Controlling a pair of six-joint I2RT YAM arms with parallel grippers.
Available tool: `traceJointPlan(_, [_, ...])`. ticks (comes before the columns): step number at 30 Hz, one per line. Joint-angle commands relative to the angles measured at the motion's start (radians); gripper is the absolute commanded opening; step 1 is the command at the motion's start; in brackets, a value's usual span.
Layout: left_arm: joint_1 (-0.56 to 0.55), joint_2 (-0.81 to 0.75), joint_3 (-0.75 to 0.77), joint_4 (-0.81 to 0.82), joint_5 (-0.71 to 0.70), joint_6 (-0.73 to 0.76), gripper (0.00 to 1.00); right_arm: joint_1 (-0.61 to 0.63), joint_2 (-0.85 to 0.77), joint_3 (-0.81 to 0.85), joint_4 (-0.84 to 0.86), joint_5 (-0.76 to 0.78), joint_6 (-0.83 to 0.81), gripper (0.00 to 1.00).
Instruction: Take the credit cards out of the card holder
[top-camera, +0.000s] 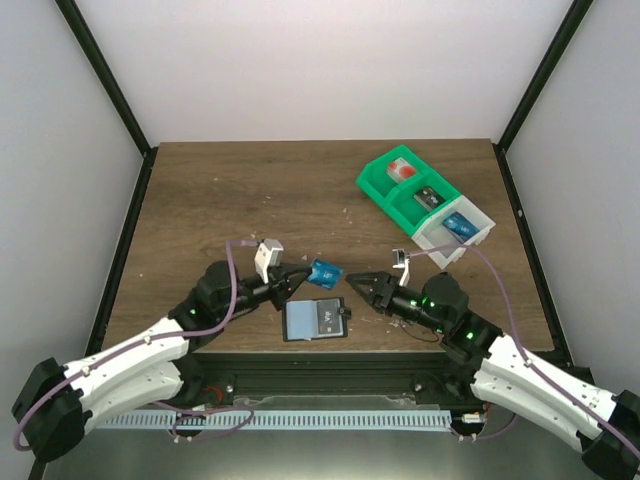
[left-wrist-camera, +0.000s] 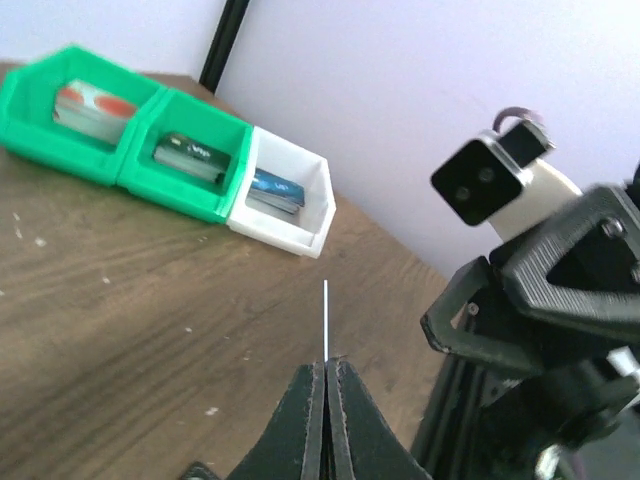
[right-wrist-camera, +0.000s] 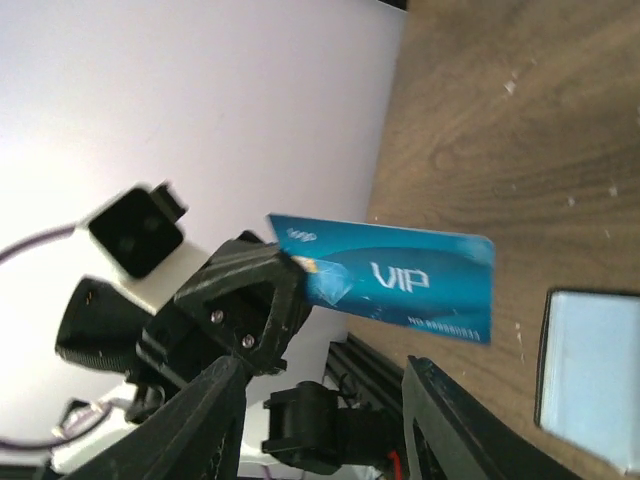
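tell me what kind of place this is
Likely a robot lab test cell: plain white walls and black posts box in a wooden table, with a left arm and right arm at its near edge.

We look from high behind the two bases, down over the whole surface, with the bin at 2 o'clock. Our left wrist view sits low and close, facing along the left claw toward that bin at 10 o'clock and the right wrist camera at 2 o'clock. Our right wrist view faces back, near, at the left claw and blue card. All three views share that card.
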Motion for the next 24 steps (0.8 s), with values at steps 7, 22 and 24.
traceJointPlan(7, [0.028, 0.08, 0.047, 0.163, 0.088, -0.54, 0.0, -0.004, 0.108, 0.028, 0.142, -0.113, -0.239, 0.43])
traceJointPlan(22, [0.03, 0.017, -0.009, 0.191, 0.055, -0.69, 0.0, -0.004, 0.116, -0.019, 0.233, -0.125, -0.158, 0.44])
traceJointPlan(24, [0.03, 0.016, -0.021, 0.206, 0.057, -0.706, 0.0, -0.004, 0.118, -0.024, 0.249, -0.126, -0.149, 0.41])
